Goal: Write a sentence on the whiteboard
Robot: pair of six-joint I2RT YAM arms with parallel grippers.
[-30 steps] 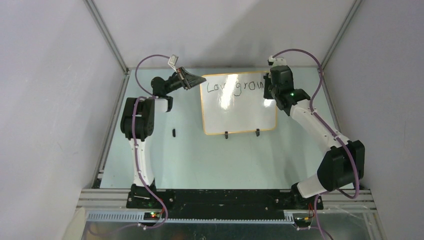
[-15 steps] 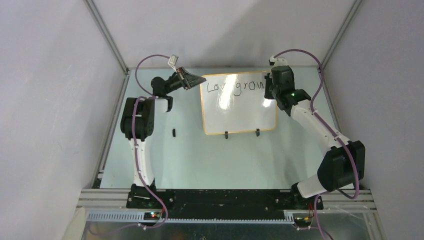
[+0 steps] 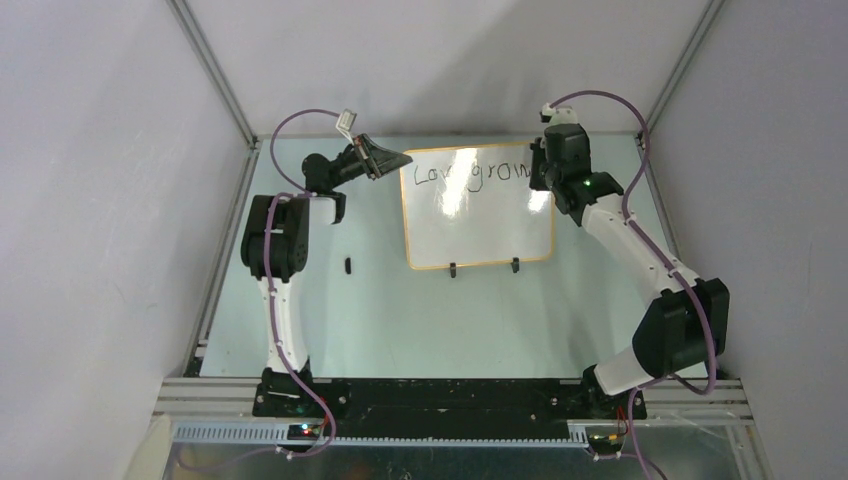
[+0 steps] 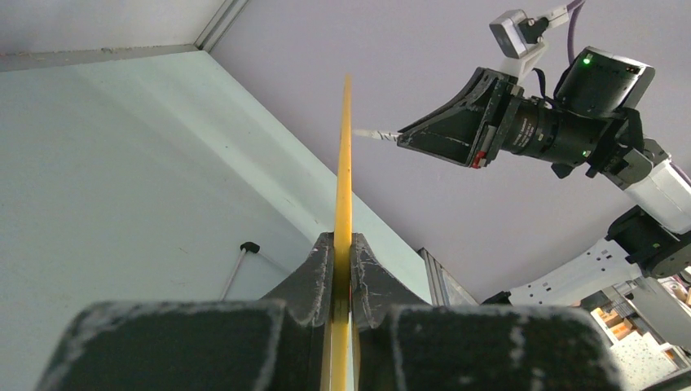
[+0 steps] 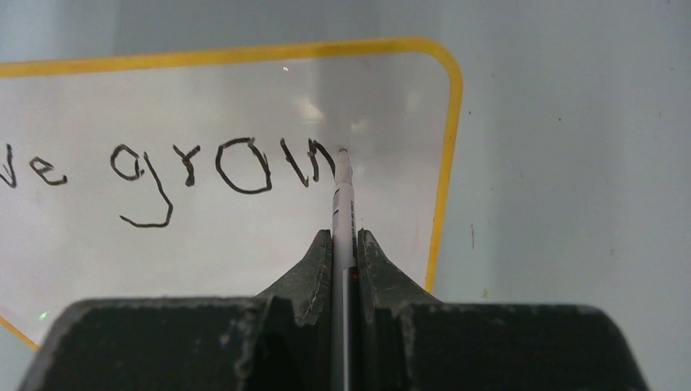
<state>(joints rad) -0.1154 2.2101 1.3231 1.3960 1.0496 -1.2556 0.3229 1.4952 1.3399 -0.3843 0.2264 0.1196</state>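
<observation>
The whiteboard [image 3: 478,225] slants up from the table with its yellow rim and two black feet toward me. The sentence [image 3: 470,174] runs along its far edge and reads "Love grow", the last letter unfinished [image 5: 220,167]. My left gripper [image 3: 400,160] is shut on the board's far left corner; the rim [image 4: 344,163] shows edge-on between its jaws [image 4: 343,244]. My right gripper [image 5: 345,238] is shut on a thin marker [image 5: 342,199]. The marker tip touches the whiteboard [image 5: 244,236] just right of the last stroke, near the far right corner [image 3: 538,172].
A small black cap [image 3: 347,265] lies on the table left of the board. Metal frame rails [image 3: 222,255] border the table, with grey walls on three sides. The arm bases [image 3: 450,400] sit at the near edge.
My right gripper has shifted slightly toward the board's far edge with the marker. The left arm and the board have not moved.
</observation>
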